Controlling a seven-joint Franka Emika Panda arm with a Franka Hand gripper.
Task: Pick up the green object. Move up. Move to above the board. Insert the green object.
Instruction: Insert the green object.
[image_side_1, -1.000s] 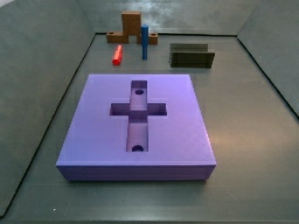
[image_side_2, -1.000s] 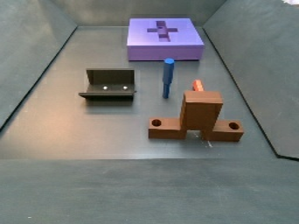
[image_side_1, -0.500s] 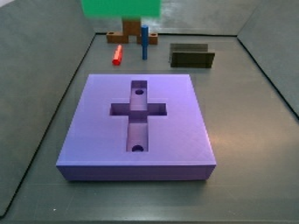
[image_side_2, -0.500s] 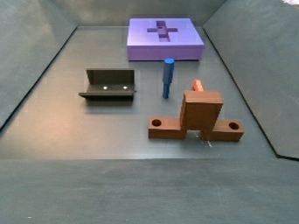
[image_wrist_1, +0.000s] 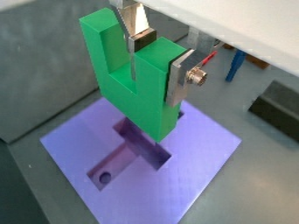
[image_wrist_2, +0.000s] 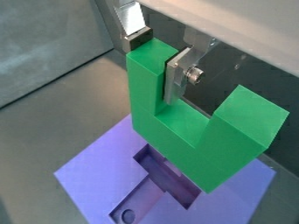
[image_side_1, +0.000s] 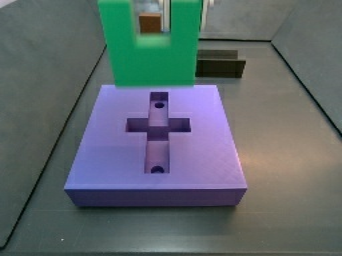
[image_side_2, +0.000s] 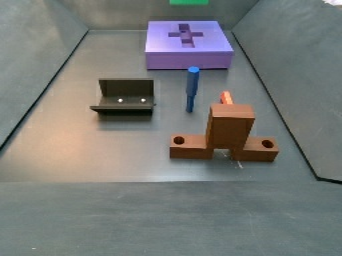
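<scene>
The hand (image_wrist_1: 155, 54) is pinching the green object (image_wrist_1: 135, 83) by one prong, silver plates flat against both faces in both wrist views. The piece hangs prongs-up, clear of the board (image_side_1: 158, 150), with its base over the far end of the cross-shaped recess (image_side_1: 158, 125), at about 12 o'clock from the board's centre in a side view. In that view the hand itself is largely out of frame above the piece.

Risks, as judged:
- The grip is on one prong only, off the piece's centre. A nudge against the recess edge could twist the piece in the pads.
- The base appears offset from the recess arms in a wrist view (image_wrist_2: 198, 131). A descent from here could land it on the board's top face rather than in the slot.
- Whether the base matches the slot's orientation cannot be settled from these views.

Clearances: the counter (image_side_2: 120, 150) is open around the board. The dark olive block (image_side_2: 124, 97), blue peg (image_side_2: 191, 88) and brown block (image_side_2: 230, 130) stand well apart from the board, toward 6 o'clock in a side view. Nothing obstructs a vertical descent.
</scene>
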